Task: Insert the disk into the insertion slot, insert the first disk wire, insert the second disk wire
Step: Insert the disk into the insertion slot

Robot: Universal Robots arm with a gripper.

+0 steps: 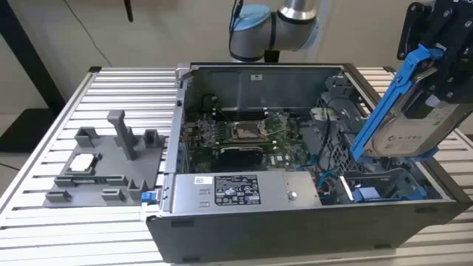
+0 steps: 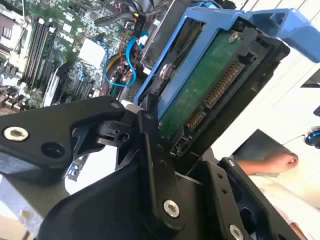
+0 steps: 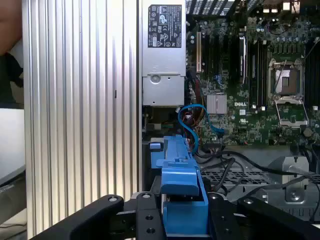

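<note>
My gripper (image 1: 442,77) is shut on the disk (image 1: 415,130), a silver-grey drive in a blue carrier. It holds the disk tilted steeply above the open computer case at the exterior view's right. The insertion slot (image 1: 384,185), a grey bay with blue tabs, lies just below the disk's lower edge, in the case's near right corner. The second wrist view shows the disk's green circuit board (image 2: 200,85) and connector edge just beyond the black fingers (image 2: 150,130). In the first wrist view the blue carrier (image 3: 180,190) sits between the fingers. A blue cable (image 1: 325,177) lies loose beside the slot.
The grey power supply box (image 1: 236,191) sits along the case's near wall, left of the slot. The motherboard (image 1: 244,133) fills the case floor. A grey fixture plate (image 1: 103,160) rests on the slatted table at the exterior view's left. A person's hand (image 2: 280,162) is off to the side.
</note>
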